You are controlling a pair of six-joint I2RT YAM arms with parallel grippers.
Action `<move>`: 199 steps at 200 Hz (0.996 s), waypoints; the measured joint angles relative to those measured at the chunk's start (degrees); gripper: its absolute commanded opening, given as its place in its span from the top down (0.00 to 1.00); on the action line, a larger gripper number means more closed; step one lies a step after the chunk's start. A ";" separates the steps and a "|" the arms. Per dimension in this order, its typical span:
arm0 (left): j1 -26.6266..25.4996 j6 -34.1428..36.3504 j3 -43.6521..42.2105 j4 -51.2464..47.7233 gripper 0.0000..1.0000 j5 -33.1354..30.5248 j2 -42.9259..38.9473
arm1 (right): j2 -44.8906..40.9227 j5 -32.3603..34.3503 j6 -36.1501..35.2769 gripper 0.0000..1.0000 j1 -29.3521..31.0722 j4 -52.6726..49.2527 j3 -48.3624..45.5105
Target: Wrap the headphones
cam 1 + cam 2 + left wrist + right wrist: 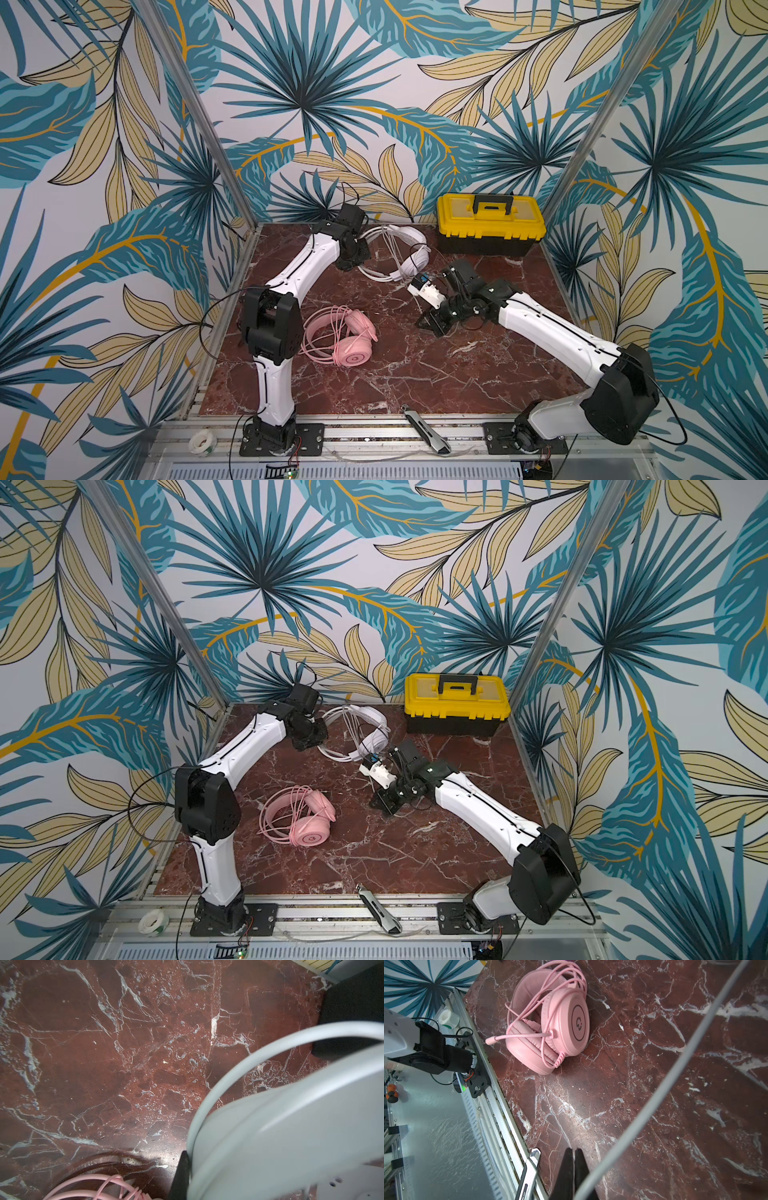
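Observation:
The white headphones [417, 257] lie at the back of the marble table, cable looped beside them. My left gripper [353, 253] is at their headband. In the left wrist view one black finger [181, 1174] presses against the white headband [291, 1126]; the other finger is hidden behind it, and the white cable [228, 1072] arcs past. The pink headphones [353, 353] rest at front left with their cable coiled over them, untouched. My right gripper [573, 1152] hovers mid-table with its jaws shut; the white cable [675, 1068] crosses in front of one finger, and I cannot tell if it is pinched.
A yellow and black toolbox [490, 224] stands at the back right. A utility knife [428, 430] lies on the front aluminium rail, close to my right gripper's fingers in the right wrist view. A roll of tape [201, 442] sits at the front left.

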 measured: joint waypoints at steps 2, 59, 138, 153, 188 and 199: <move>-0.13 0.15 0.00 -0.04 1.00 -0.11 0.04 | 0.00 0.17 -0.42 1.00 0.00 -0.61 0.46; -3.43 6.12 1.18 -2.62 1.00 -1.92 3.02 | 0.04 6.36 -18.64 1.00 -0.02 -10.69 10.36; -6.62 13.77 5.79 -4.72 1.00 -3.89 4.46 | 7.10 13.07 -38.36 1.00 0.00 -19.23 23.26; -6.91 15.41 7.17 -5.97 1.00 -3.87 5.75 | 8.92 13.99 -40.89 1.00 0.00 -20.70 25.11; -8.76 18.49 10.25 -8.33 1.00 -3.43 8.68 | 10.97 16.13 -44.81 1.00 0.07 -21.31 28.37; -9.33 19.43 10.29 -8.66 1.00 -2.93 8.74 | 10.97 17.20 -45.92 1.00 0.11 -21.00 28.50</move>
